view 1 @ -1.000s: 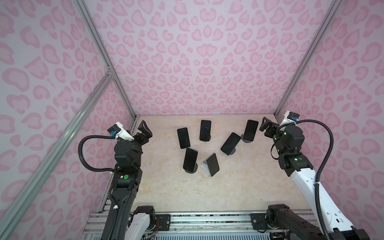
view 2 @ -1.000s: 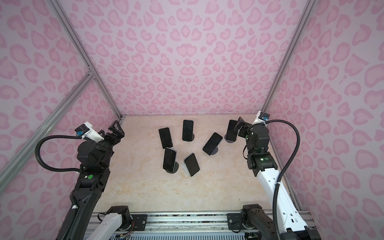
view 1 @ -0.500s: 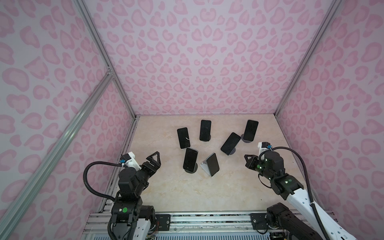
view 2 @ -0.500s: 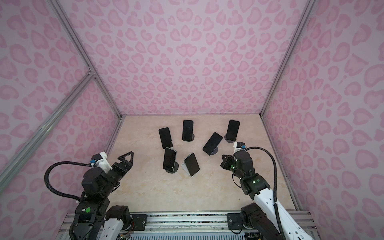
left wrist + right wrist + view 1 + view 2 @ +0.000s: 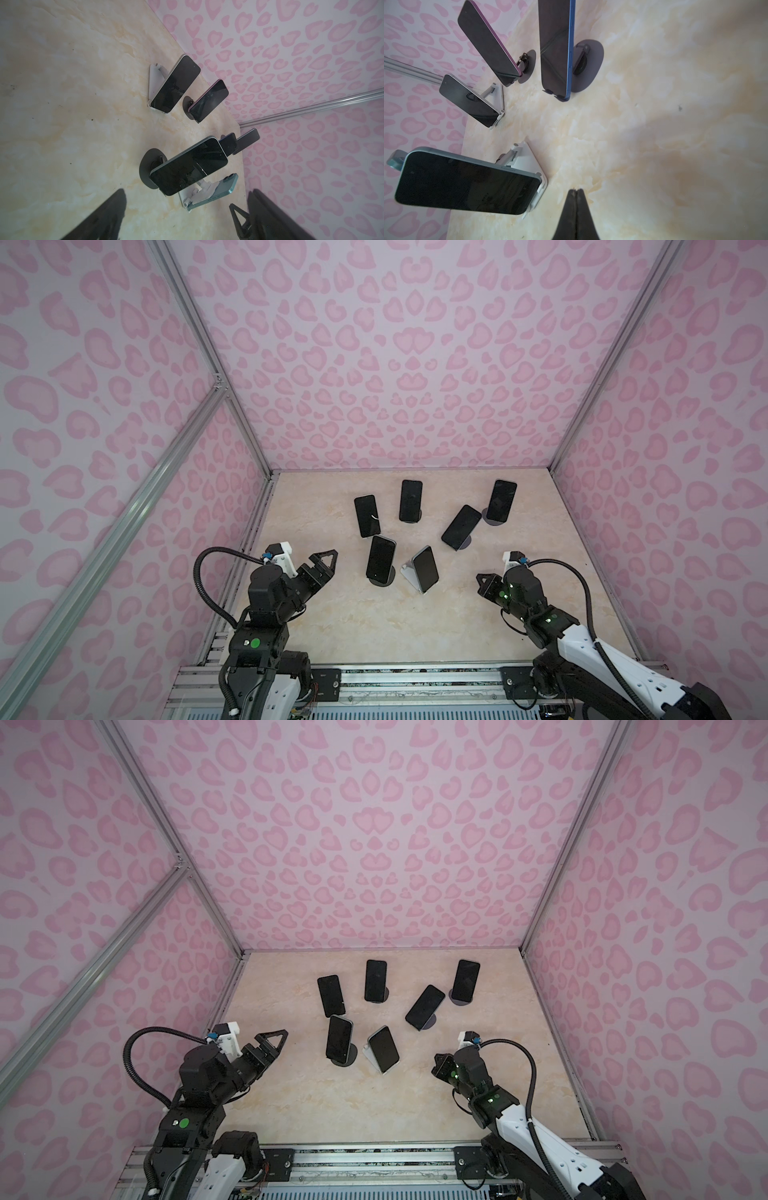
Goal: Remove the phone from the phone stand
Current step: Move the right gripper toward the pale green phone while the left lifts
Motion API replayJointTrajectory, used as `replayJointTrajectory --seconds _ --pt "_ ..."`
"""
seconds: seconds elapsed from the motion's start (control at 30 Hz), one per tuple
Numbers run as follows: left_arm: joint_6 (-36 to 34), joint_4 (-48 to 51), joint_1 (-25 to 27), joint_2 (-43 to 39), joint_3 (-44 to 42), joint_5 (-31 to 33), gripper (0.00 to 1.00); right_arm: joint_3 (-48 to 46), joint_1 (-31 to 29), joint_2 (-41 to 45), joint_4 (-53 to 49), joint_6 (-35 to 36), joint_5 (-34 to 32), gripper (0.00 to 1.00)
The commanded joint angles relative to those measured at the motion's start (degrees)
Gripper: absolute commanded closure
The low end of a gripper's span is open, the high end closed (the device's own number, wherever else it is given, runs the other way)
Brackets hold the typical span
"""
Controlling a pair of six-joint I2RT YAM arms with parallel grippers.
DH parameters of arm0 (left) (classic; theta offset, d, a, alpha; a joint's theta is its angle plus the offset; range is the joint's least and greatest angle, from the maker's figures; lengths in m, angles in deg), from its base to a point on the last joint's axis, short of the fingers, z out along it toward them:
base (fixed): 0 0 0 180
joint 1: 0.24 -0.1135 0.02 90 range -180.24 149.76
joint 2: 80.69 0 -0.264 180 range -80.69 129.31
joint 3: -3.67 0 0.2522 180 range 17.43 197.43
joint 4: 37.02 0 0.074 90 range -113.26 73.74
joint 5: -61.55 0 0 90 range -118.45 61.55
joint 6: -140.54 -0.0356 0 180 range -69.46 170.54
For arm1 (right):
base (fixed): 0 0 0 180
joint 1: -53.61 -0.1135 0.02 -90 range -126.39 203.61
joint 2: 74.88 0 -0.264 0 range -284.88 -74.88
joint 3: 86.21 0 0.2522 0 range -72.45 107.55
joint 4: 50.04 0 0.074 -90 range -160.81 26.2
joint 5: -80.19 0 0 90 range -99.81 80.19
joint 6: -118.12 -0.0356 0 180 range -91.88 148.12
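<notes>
Several dark phones lean on stands in the middle of the table. The two nearest are a phone (image 5: 380, 558) on a black round stand (image 5: 383, 580) and a phone (image 5: 424, 574) on a white stand (image 5: 408, 571). My left gripper (image 5: 325, 568) hovers open to the left of them, empty; in the left wrist view the phone (image 5: 189, 164) on the round stand lies ahead of it. My right gripper (image 5: 482, 583) is shut and empty, right of the white stand. Its tips (image 5: 576, 191) are still a clear gap away from the light-blue phone (image 5: 467, 182) on the white stand (image 5: 529, 160).
Further back stand more phones (image 5: 367, 516) (image 5: 410, 500) (image 5: 461, 526) (image 5: 501, 500). Pink patterned walls (image 5: 415, 364) close in three sides. An aluminium rail (image 5: 415, 680) runs along the front edge.
Both arms have drawn back from the far side of the table to the near side and dropped lower. The right gripper has gone from open to shut; the left stayed open.
</notes>
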Motion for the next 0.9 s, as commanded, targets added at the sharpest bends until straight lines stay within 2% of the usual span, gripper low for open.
replayJointTrajectory --seconds 0.0,0.1,0.2,0.33,0.47,0.87 --pt "0.51 -1.44 -0.01 -0.07 0.06 -1.49 0.05 -0.26 -0.18 -5.83 12.04 -1.38 4.41 1.00" --pt "1.58 -1.69 0.05 -0.03 -0.35 -1.53 0.05 0.59 -0.37 -11.78 17.73 -2.35 6.95 1.00" --pt "2.06 -1.84 0.14 0.35 -0.42 -1.93 0.05 2.73 -0.50 -18.04 19.00 -2.82 9.40 1.00" --pt "-0.34 -1.19 0.22 1.07 0.37 -2.91 0.06 4.25 -3.02 -25.76 22.35 -4.23 7.14 1.00" --pt "-0.36 -1.46 0.19 0.97 -0.66 -2.38 0.06 3.66 -4.04 -32.71 30.46 -7.85 7.48 1.00" --pt "-0.98 -0.60 0.27 -0.34 -2.52 -1.66 0.05 2.54 -6.23 -46.09 45.35 -14.65 6.85 1.00"
